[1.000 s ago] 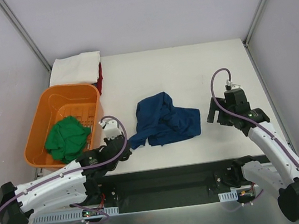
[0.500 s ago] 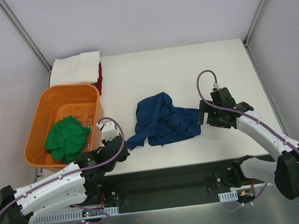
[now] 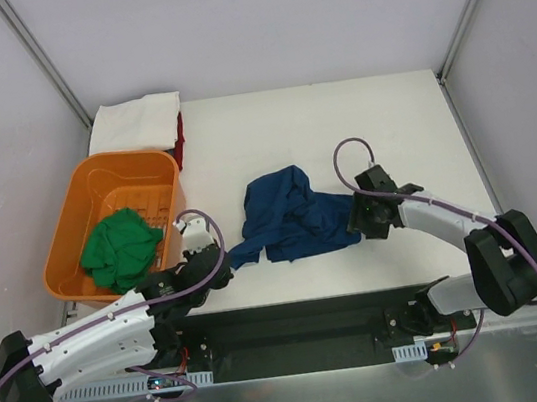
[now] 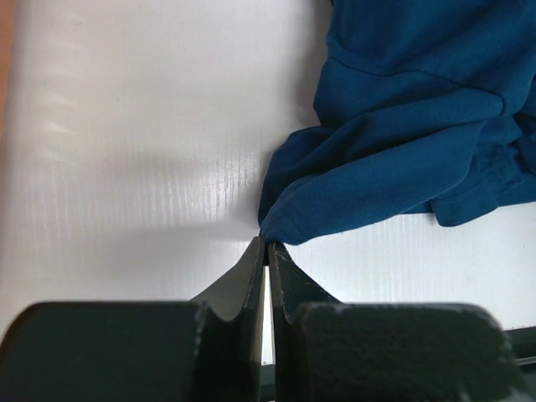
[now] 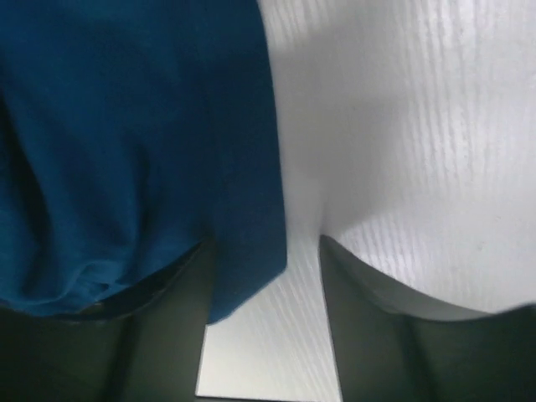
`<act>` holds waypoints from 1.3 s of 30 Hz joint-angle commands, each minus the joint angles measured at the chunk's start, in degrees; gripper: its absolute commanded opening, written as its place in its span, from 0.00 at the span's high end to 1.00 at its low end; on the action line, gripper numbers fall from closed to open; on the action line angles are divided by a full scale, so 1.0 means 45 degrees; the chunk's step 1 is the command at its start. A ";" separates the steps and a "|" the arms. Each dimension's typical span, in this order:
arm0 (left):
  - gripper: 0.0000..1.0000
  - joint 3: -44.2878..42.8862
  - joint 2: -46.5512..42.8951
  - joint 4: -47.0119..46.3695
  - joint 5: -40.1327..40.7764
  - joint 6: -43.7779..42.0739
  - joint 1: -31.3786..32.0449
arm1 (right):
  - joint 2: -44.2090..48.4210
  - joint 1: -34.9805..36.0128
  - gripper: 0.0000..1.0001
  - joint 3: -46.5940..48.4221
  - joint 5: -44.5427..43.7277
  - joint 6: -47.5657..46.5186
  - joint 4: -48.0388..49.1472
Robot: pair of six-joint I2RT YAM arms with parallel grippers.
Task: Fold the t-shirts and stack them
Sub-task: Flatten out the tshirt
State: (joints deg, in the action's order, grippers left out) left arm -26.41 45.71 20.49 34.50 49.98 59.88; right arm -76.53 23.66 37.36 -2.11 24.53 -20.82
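Top: navy t-shirt (image 3: 297, 219) crumpled mid-surface (image 3: 339, 130), left tool (image 3: 216, 269) at its left corner, right tool (image 3: 360, 216) at its right edge. Opposite ends, I'd guess to spread it flat. Green t-shirt (image 3: 119, 249) sits in the orange tub (image 3: 64, 254). Left wrist: jaws closed, tips touching the corner, can't tell if cloth is nipped. Right wrist: jaws apart, straddling the hem, not clamped, which the top view hides

No legible txt, labels or nos. anywhere.
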 commanded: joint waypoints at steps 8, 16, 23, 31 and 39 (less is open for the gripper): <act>1.00 0.0147 -0.0120 0.0153 -0.0128 0.0184 -0.0240 | -0.1666 0.0855 0.96 0.0856 -0.0252 0.1227 0.0740; 1.00 -0.0145 -0.0451 0.0309 -0.0070 -0.0499 -0.0279 | 0.0614 0.1343 0.99 0.1247 -0.1794 0.0488 0.0175; 1.00 -0.2017 -0.0900 0.1109 0.0847 -0.1807 -0.0279 | 0.4112 0.1383 0.99 0.2495 -0.4196 -0.0878 -0.1797; 1.00 -0.6055 -0.2792 0.1287 0.2137 -0.4986 -0.0278 | 0.6829 0.1383 0.99 0.7276 -0.5507 -0.2502 -0.5292; 1.00 -1.0338 -0.2387 0.0568 0.2332 -0.8638 -0.0279 | 0.6677 0.1363 0.99 1.2860 -0.5742 -0.3907 -0.6487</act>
State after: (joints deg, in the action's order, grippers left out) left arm -66.81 33.08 26.26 42.70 22.79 59.16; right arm -44.93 29.78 85.78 -25.26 12.21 -46.54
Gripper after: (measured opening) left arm 0.006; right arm 0.016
